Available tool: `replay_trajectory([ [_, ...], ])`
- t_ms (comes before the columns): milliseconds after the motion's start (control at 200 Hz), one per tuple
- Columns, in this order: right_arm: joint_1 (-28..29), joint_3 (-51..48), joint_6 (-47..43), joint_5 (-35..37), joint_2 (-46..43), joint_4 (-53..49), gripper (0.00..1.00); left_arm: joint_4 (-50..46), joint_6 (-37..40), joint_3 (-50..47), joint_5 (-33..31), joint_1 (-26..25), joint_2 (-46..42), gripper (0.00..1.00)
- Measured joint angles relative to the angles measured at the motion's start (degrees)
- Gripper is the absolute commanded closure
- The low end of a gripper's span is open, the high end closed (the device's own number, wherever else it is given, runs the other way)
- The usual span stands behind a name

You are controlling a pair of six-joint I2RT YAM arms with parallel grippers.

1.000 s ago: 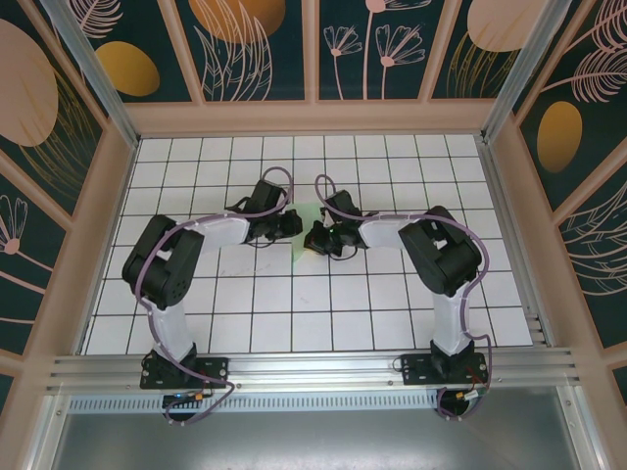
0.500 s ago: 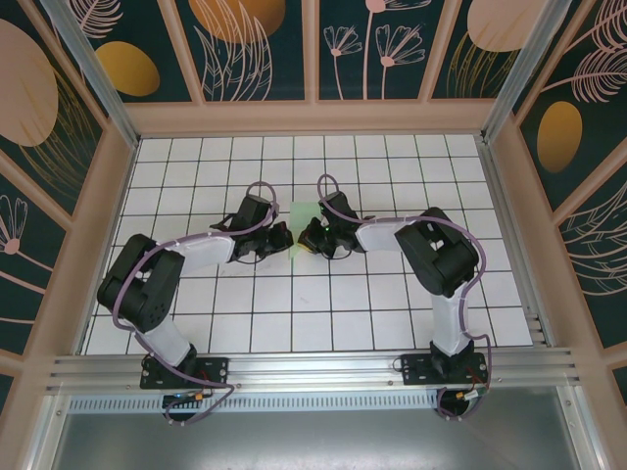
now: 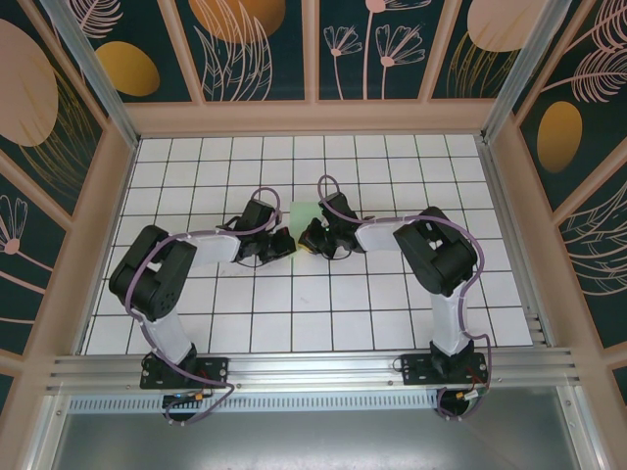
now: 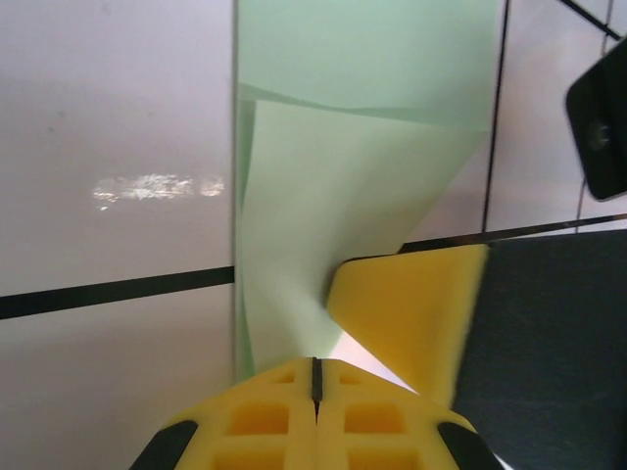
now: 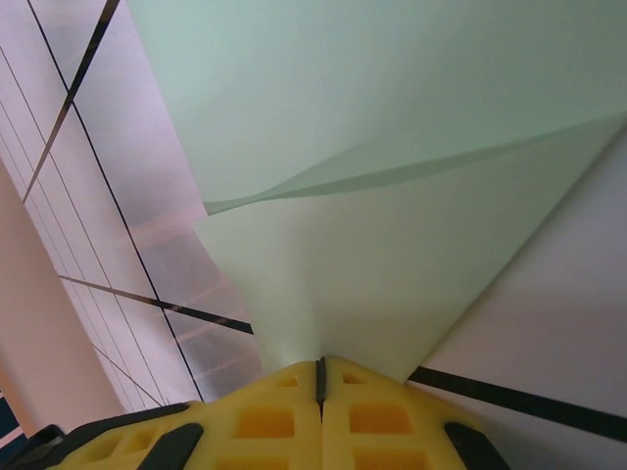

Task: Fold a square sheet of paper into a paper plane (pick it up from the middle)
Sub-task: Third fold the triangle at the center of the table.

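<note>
raised fold in the sheet (image 4: 362,196) wrist-close; from above, seemingly flat

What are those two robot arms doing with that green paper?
They are folding a paper plane. The left pincer and the right pincer are both shut on the sheet of paper, pinching it close together near the middle of the white tiled table. The paper is lifted and partly folded, with a flap showing. It doesn't look like a plane yet.
</note>
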Motion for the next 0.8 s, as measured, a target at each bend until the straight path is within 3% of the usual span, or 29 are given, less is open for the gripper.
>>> replay_trajectory([
  [801,-0.17,2.25,-11.37,-1.70,1.49,-1.84,1.00,-1.99,-0.44,0.98,-1.92,-0.07,1.31,1.00],
])
